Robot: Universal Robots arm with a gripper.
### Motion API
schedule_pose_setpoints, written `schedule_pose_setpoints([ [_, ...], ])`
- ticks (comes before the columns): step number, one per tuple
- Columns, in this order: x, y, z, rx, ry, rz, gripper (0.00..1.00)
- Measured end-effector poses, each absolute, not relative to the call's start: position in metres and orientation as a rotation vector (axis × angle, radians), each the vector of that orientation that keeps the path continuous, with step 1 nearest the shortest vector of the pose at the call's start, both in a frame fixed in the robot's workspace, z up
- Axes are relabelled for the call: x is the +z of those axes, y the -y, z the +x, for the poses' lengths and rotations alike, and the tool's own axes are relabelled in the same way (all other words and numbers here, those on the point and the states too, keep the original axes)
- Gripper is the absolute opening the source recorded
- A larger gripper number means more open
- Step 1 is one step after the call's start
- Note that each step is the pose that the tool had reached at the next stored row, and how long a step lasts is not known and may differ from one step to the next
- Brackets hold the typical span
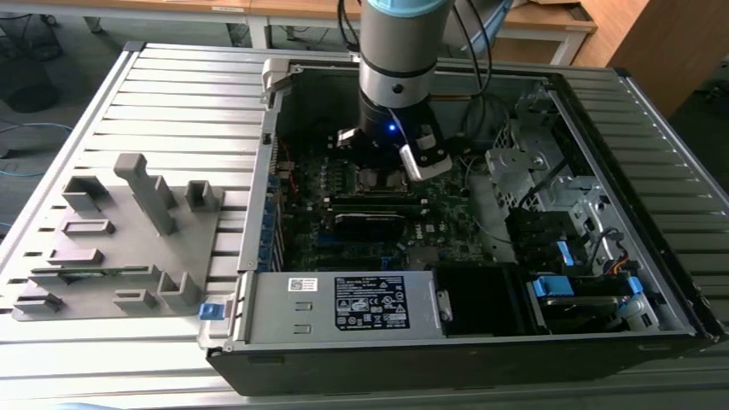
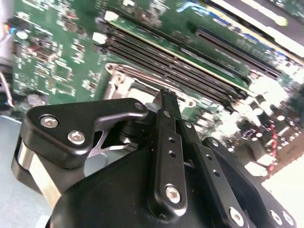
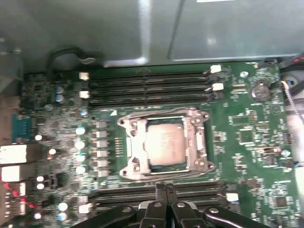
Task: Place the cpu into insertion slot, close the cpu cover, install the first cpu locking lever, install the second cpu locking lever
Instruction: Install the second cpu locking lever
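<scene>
Black end effector [image 3: 165, 190]: fingers pressed together, empty, just beside socket | Dull silver square cpu [image 3: 165, 146]: seated in metal-rimmed insertion slot [image 3: 124, 156] | Silver frame cpu cover [image 3: 198, 143]: apparently closed | Locking levers: state unclear

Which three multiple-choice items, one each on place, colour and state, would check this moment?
1. Where is the cpu?
A. Seated in the insertion slot
B. Held in the tool
C. Lying outside the computer case

2. What colour is the motherboard?
A. Blue
B. Red
C. Green

3. How do the tool's fingers stand?
A. Spread wide apart
B. Closed together
C. Clamped around the cpu

Answers:
1. A: in the first wrist view the cpu sits with its silver top showing inside the insertion slot.
2. C: the motherboard is green around the socket.
3. B: the tool hangs beside the socket, and its fingers meet with no gap.
</scene>
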State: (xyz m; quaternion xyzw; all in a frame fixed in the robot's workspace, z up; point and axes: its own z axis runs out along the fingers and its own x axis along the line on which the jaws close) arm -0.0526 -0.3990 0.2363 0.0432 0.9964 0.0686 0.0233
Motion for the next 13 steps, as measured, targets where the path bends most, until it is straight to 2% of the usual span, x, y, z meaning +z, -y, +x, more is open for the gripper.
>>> schedule_pose_setpoints([
  [13,0.235,0.364,-0.044,0.135,-3.088,0.132,0.11],
])
